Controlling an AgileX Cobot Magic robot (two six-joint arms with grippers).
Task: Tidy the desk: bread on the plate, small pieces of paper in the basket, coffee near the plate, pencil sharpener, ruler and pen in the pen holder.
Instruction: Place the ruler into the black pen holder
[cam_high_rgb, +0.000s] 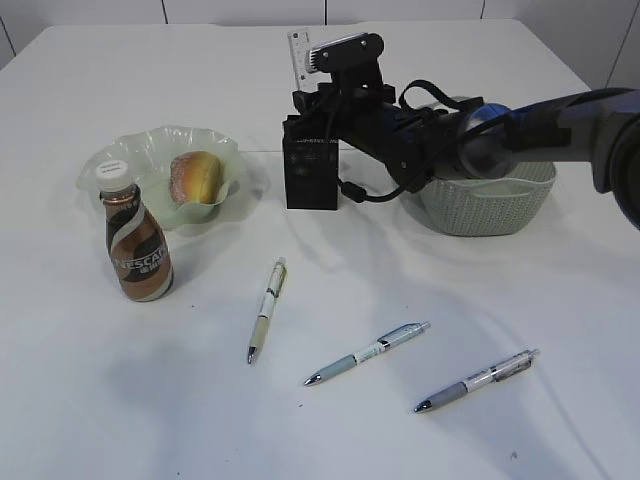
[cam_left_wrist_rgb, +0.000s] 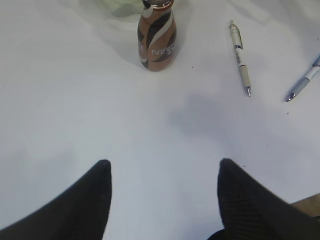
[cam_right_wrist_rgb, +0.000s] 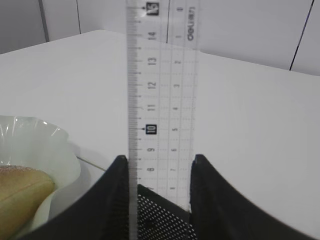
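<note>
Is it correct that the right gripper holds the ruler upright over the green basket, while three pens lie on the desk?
Not quite. The right gripper holds the ruler upright over the black mesh pen holder, not the basket, as the right wrist view shows. The rest is right.

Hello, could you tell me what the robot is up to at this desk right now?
It is tidying. The right gripper holds the ruler upright between its jaws, just above the black pen holder. The left gripper hovers open over bare desk, holding nothing. The bread already sits in the plate, with the coffee beside it. Three pens lie loose on the desk.
</note>
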